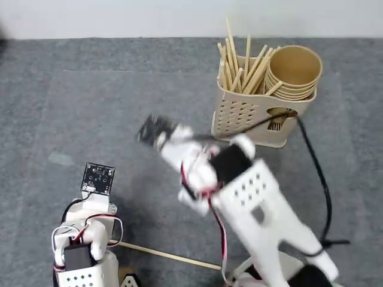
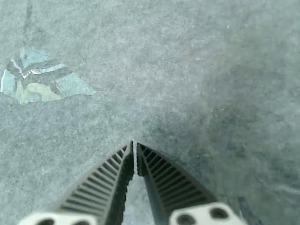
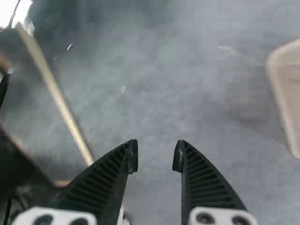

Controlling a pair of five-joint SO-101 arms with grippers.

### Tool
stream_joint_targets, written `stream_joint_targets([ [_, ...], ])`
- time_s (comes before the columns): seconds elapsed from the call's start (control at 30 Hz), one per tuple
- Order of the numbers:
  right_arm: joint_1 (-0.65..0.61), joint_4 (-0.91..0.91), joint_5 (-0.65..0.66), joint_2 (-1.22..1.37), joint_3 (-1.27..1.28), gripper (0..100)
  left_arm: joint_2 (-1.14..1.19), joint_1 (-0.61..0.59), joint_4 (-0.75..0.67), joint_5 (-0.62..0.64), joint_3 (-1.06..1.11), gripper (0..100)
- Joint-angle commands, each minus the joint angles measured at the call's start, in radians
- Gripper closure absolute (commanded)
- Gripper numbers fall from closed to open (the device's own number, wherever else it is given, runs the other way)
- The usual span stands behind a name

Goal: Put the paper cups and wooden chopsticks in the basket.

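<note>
The task looks nearly done. In the high view the basket stands at 1 o'clock on the table. It holds a stack of cups and a bundle of chopsticks that stand upright beside the stack. One loose chopstick lies flat on the table at 6 o'clock, and I judge it to be the last thing to go in.

The right pincer is apart and empty, above the table near the middle. From it, the loose chopstick lies well apart toward 6 o'clock and the basket is near at 1 o'clock.

The left pincer is together, holds nothing and points down at the table at 7 o'clock. One end of the chopstick is just beside that arm's base, and the stick runs off toward 4 o'clock.
</note>
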Motion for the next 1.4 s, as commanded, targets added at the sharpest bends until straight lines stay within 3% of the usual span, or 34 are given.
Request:
stream_joint_targets([
  [0.0,-0.117,-0.028,-0.040,-0.182,0.170,86.2,-0.015,0.000,0.008,0.006,-0.007,98],
  [0.3,-0.348,-0.298,-0.147,-0.378,0.674,86.2,-0.015,0.000,0.008,0.006,-0.007,98],
  [0.9,-0.449,-0.619,-0.149,-0.377,0.987,86.3,-0.015,0.000,0.008,0.006,-0.007,98],
  [1.13,-0.492,-0.794,-0.218,-0.377,1.126,86.4,-0.015,0.000,0.008,0.006,-0.007,98],
  [1.2,-0.492,-0.794,-0.218,-0.377,1.126,88.4,-0.015,0.000,0.008,0.006,-0.007,98],
  [1.3,-0.490,-0.799,-0.215,-0.377,1.131,99.4,-0.015,0.000,0.008,0.006,-0.007,98],
  [1.37,-0.479,-0.796,-0.215,-0.377,1.134,97.3,-0.015,0.000,0.008,0.006,-0.007,98],
])
